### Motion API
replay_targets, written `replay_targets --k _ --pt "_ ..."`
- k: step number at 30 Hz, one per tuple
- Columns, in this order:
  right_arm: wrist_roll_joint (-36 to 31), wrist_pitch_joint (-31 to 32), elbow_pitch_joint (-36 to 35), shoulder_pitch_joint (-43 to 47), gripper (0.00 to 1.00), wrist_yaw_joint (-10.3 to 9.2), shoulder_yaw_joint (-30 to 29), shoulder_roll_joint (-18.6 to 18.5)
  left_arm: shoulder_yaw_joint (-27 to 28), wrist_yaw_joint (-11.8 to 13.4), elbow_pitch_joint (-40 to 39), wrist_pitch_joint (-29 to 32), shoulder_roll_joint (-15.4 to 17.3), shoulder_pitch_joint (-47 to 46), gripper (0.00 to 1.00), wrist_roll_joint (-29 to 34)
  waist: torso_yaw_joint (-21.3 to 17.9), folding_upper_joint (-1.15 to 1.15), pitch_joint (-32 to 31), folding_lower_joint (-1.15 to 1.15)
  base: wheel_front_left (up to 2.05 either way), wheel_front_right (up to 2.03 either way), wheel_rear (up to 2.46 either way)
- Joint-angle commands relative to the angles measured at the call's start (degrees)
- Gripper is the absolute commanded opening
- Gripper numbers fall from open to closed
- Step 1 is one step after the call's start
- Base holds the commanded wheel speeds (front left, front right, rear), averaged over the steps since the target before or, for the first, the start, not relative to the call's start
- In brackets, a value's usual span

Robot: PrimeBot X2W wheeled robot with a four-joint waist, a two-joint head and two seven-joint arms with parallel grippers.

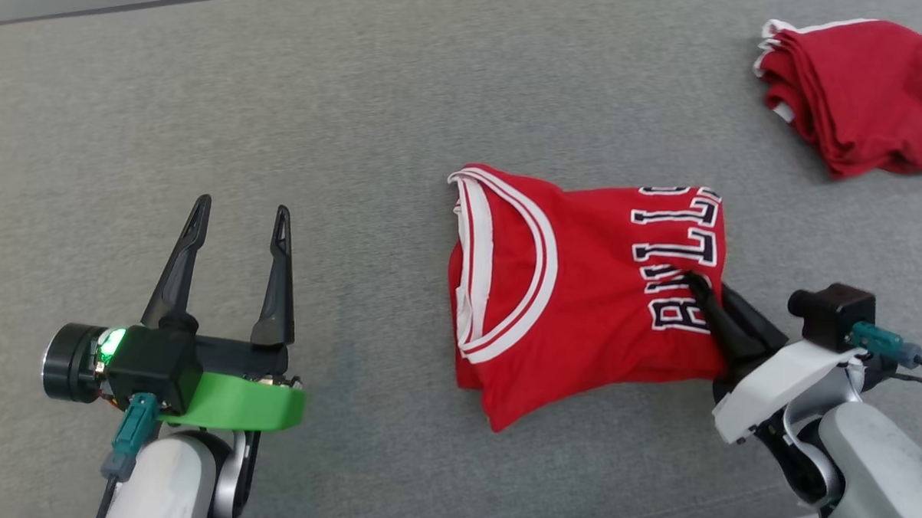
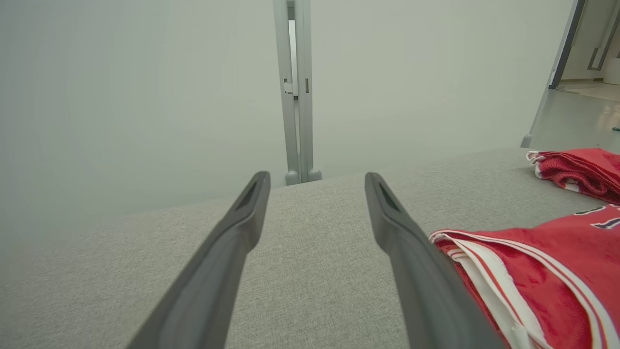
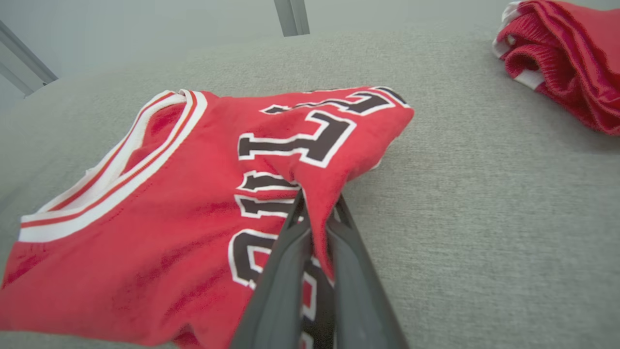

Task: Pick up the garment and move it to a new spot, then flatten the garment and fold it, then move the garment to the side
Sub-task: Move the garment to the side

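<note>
The garment [image 1: 575, 294] is a folded red jersey with white-trimmed neckline and black lettering, lying on the grey surface right of centre. My right gripper [image 1: 694, 282] comes in from the lower right and is shut on the jersey's right edge; in the right wrist view its fingers [image 3: 290, 242] pinch a raised fold of the garment [image 3: 160, 218] at the lettering. My left gripper [image 1: 240, 213] stands open over bare surface to the jersey's left, apart from it. In the left wrist view the left gripper [image 2: 315, 182] frames empty grey fabric, with the garment [image 2: 542, 271] at the lower right.
A second red folded cloth [image 1: 858, 93] lies at the far right of the grey surface [image 1: 320, 116], also seen as the red cloth [image 3: 571, 58] in the right wrist view. Beyond the surface's far edge stand a pale wall and a grey post [image 2: 296, 92].
</note>
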Motion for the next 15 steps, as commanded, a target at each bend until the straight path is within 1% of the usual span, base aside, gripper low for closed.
replay_targets --k 1,4,7,12,15 --pt "0.8 -0.7 0.2 -2.1 0.00 -0.08 -0.3 -0.4 -0.2 -0.2 -0.7 0.5 1.0 -1.0 1.00 0.8 -8.5 0.00 2.4 0.00 0.00 0.00 0.00" --pt "1.3 -1.1 1.0 -6.3 0.00 -0.08 0.3 -1.5 -0.9 -0.6 -2.1 2.0 1.7 -2.3 1.00 1.7 -10.0 0.00 4.5 0.00 0.00 0.00 0.00" --pt "1.2 -1.7 1.7 -12.0 0.00 -0.08 0.9 -3.3 -1.7 -0.9 -3.7 3.2 2.4 -3.8 1.00 2.6 -10.0 0.00 7.2 0.00 0.00 0.00 0.00" --pt "2.3 -2.2 5.1 -22.8 0.00 -0.08 0.7 -7.2 -2.7 -2.0 -6.1 4.4 3.2 -7.2 1.00 3.4 -8.0 0.00 12.4 0.00 0.00 0.00 0.00" --pt "2.9 -2.8 8.4 -28.4 0.00 -0.08 -0.9 -10.1 -3.0 -2.6 -7.1 4.8 3.5 -9.4 1.00 3.7 -6.4 0.00 15.6 0.00 0.00 0.00 0.00"
